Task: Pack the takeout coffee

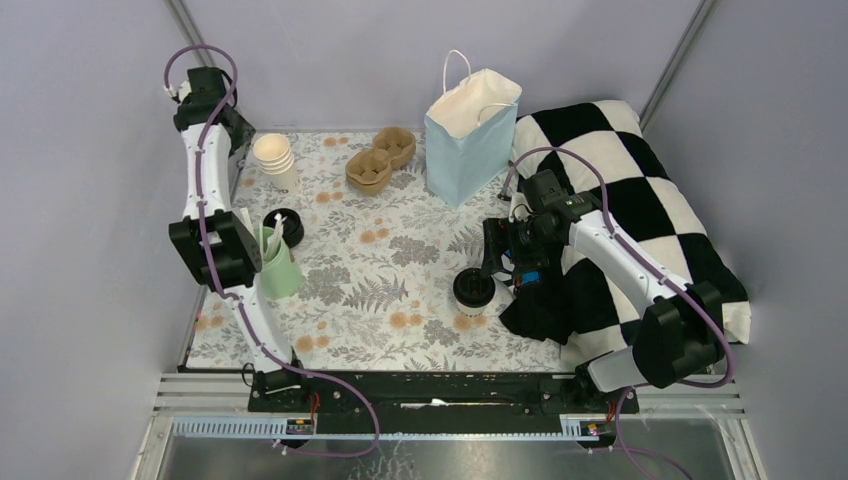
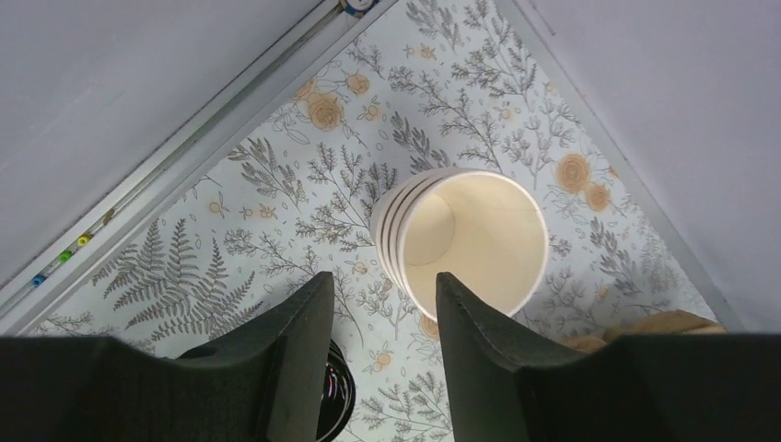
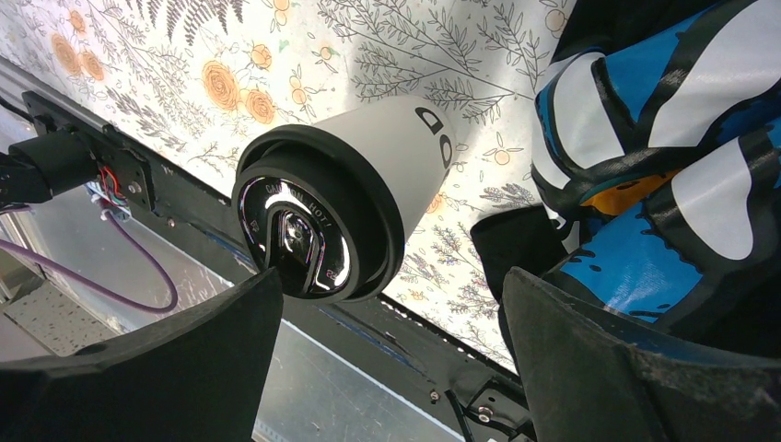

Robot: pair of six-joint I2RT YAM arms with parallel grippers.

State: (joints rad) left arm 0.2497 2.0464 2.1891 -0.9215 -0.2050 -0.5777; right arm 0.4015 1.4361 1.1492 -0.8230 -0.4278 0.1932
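R gripper (image 3: pixel 391 295) wide apart, empty; coffee cup (image 3: pixel 378 175) just ahead, near front edge of table (image 1: pixel 400 255). Centre on wall below lid (image 3: pixel 295 235), squeeze softly. L gripper (image 2: pixel 382 299) half-apart, empty.

The left arm (image 1: pixel 203 190) rises from its base, bends at a dark elbow and stretches long and nearly straight away from the base, a purple cable (image 1: pixel 196 60) looping over its wrist. The left pincer (image 2: pixel 382 285) points down at the desk. Its two dark fingers (image 2: pixel 299 341) stand partway apart with a plain gap between their inner faces.

The right arm (image 1: pixel 620 255) is folded. Its elbow lies well behind the right pincer (image 3: pixel 391 285), close to the base, and the white forearm runs forward and inward to the black wrist. This pincer reaches inward and low toward the desk, its fingers (image 3: pixel 589 359) spread wide, the pads facing each other across a broad gap.
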